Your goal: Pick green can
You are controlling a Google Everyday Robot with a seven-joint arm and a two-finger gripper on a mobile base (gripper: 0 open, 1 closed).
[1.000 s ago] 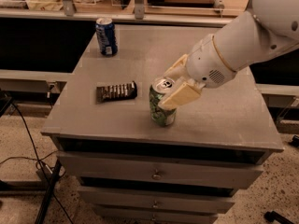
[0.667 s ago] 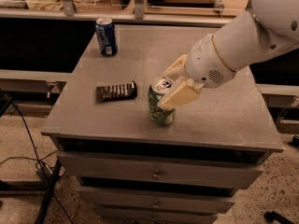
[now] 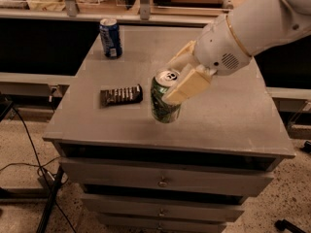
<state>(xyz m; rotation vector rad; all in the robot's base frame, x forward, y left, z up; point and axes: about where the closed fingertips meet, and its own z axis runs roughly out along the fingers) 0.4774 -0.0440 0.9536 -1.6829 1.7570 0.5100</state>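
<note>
Since a second ago the green can (image 3: 164, 108) has come up a shade and drifted a little toward 9 o'clock, and its base now looks just clear of the table (image 3: 228, 110), though I can't be sure of the gap. My claw (image 3: 168, 81) is clamped on it, one pale finger across the near side and the other behind the rim, gripping the upper part only. The can hangs near the front middle of the table, leaning slightly, with the silver top tipped toward me.

Here's the worry: that lean. I'm holding high on a smooth, round wall, so the can could pivot between my fingers or slide down and out, and a quick lift would make that worse. Squeezing harder could dent thin aluminium instead.

If it drops, it lands close to the front edge at 6 o'clock and could roll off. The dark snack packet (image 3: 121, 96) lies near at 9 o'clock, so a low swing that way would clip it. The blue can (image 3: 111, 37) at 11 o'clock stands well apart and looks safe.
</note>
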